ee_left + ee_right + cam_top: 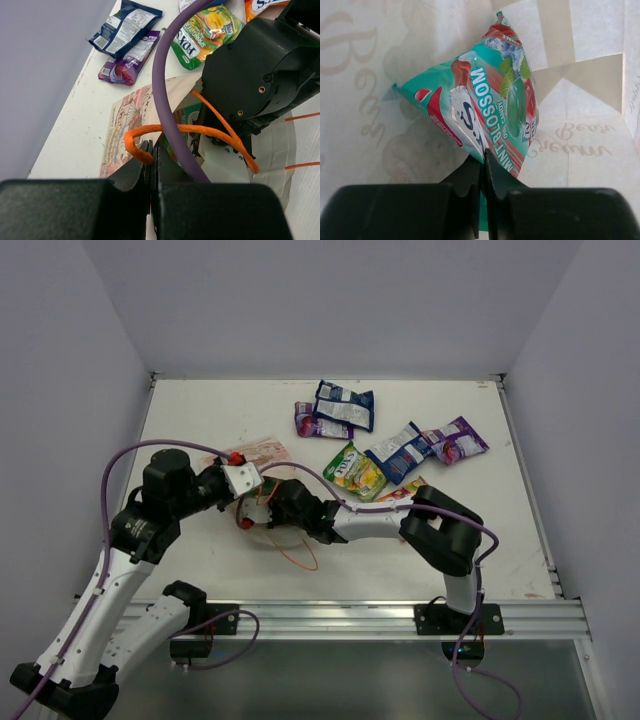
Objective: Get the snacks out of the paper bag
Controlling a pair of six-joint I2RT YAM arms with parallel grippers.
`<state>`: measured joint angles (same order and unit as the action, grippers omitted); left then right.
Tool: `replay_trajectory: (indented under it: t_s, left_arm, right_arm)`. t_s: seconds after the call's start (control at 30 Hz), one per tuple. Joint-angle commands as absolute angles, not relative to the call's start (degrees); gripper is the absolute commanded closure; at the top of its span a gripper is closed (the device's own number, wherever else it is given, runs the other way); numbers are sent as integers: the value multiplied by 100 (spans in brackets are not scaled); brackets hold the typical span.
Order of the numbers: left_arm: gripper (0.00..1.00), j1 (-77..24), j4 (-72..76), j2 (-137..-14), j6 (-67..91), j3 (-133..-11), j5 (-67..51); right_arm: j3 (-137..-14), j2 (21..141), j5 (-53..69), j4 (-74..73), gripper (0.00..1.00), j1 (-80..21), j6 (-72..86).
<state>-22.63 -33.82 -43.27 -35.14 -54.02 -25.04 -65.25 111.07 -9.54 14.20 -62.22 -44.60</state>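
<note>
your teal-pink packet (485,105) sits inside the paper bag (365,75), pinched at its lower edge by the right gripper (483,162). your left gripper (151,152) is clamped on the bag's orange handle (200,129). the other snacks (345,405) lie on the table (200,420) beyond the bag.

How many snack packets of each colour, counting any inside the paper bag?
Blue-white foil packets: 2
Purple foil packets: 2
Green-yellow foil packet: 1
Orange-red foil packet, partly hidden: 1
Teal-pink foil packet, inside the beige paper bag, in the right gripper: 1
Total: 7
</note>
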Motion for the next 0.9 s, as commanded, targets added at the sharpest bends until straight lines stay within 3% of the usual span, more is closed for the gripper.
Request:
replay_trajectory:
  t_s: [0.0,0.87]
  left_arm:
    - [100,-2303,-3094,-4192,-3437,-5739,-2786]
    - [100,-2303,-2294,-4342,-3112,-5133,-1846]
  right_arm:
    - [-6574,10943,-1108,1450,98,-6126,-4263]
    - [-6916,6901,870,-1704,100,-6354,-3191]
